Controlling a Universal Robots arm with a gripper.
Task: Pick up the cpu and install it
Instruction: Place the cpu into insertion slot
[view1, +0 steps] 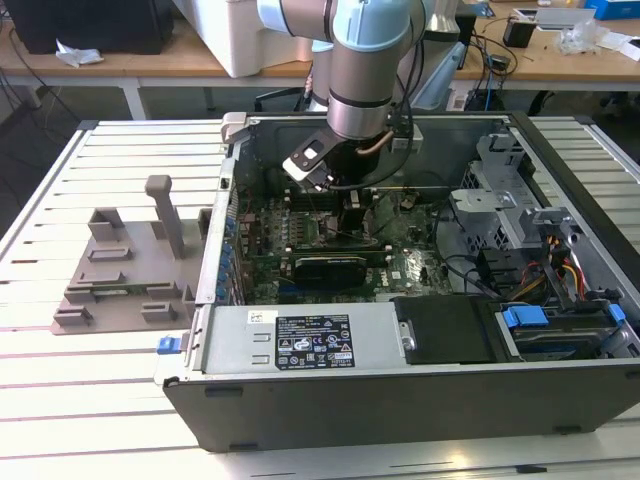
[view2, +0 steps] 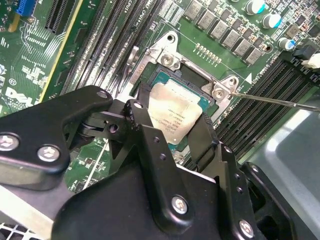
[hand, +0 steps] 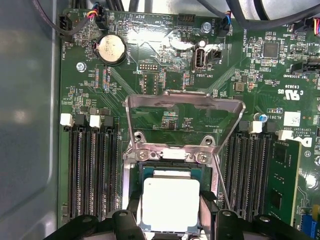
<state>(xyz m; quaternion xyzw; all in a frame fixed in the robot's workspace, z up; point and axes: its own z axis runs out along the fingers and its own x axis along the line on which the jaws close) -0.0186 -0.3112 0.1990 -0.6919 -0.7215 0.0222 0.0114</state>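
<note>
As hand grips cpu, slatted table.

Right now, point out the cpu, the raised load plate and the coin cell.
cpu (hand: 171, 202): first wrist view, middle of silvery top.
load plate (hand: 185, 100): first wrist view, bar at its raised end.
coin cell (hand: 110, 49): first wrist view, centre of its face.

We see the cpu square over the socket, silver lid facing us; we can't tell if it's seated. The gripper has it by two opposite edges, one black finger against each. The load plate stands hinged up just beyond the socket, with the thin lever alongside. Memory slots flank the socket. The coin cell sits on the green motherboard, and the grey case wall is at the frame's edge.
</note>
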